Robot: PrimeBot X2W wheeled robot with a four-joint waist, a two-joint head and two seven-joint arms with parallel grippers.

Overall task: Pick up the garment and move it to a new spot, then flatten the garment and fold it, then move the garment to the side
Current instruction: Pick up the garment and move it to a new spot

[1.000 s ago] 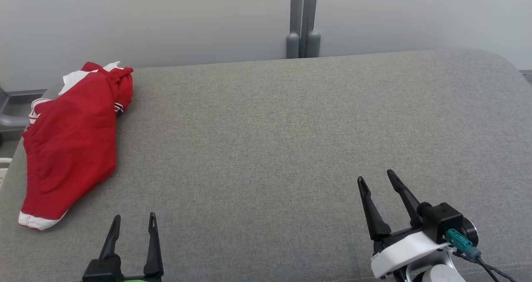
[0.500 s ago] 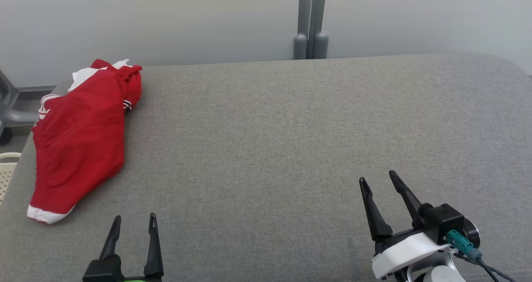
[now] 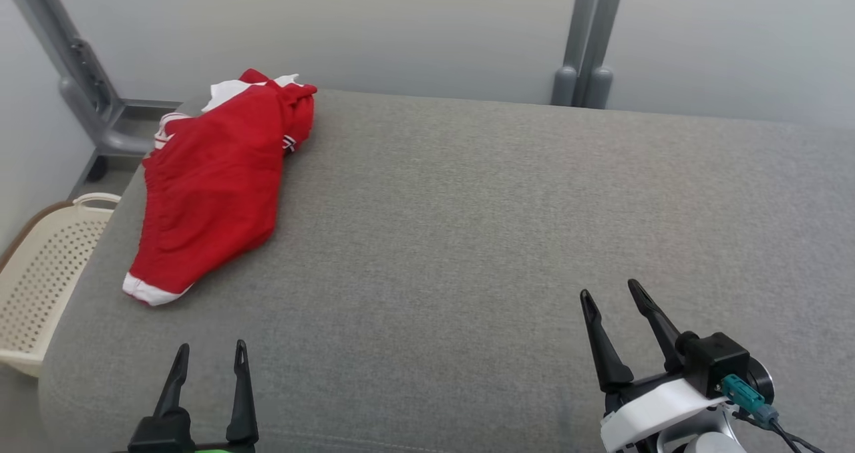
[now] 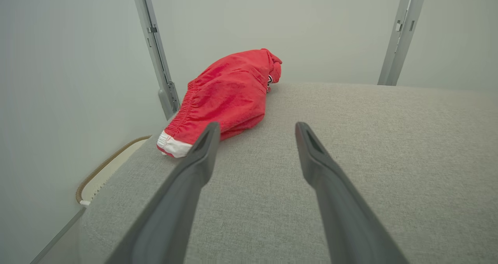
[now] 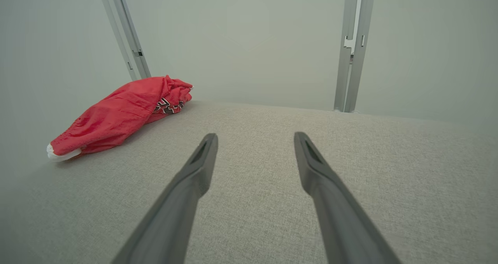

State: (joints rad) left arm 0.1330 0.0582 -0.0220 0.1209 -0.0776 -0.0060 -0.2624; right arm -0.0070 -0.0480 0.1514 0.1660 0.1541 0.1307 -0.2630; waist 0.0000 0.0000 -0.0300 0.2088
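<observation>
A: Where is the garment (image 3: 214, 186)?

B: On the far left part of the grey pad (image 3: 467, 239), close to its left edge. It is well apart from both grippers, and nothing touches it.

A: How do you judge it will handle?

B: It is red with white trim and looks like thin, light, soft cloth. It lies in a loose heap, folded over itself, so I expect it to sag and trail when lifted. It may slide a little on the pad, but it cannot break.

A: Where would you take hold?

B: At an edge rather than the middle of the heap. The white hem at the near end is the closest part to reach. The gathered band along the left side looks thicker and should give a firmer pinch. Two holds well apart would help spread it flat.

A: And the grippers?

B: The left gripper (image 3: 211, 346) and the right gripper (image 3: 609, 288) both hover low over the near side, fingers spread wide, holding nothing.

A: Count things for me.

B: One garment, two grippers, one pad, and one cream basket (image 3: 40, 272) with holes on the floor beside the pad's left edge.
</observation>
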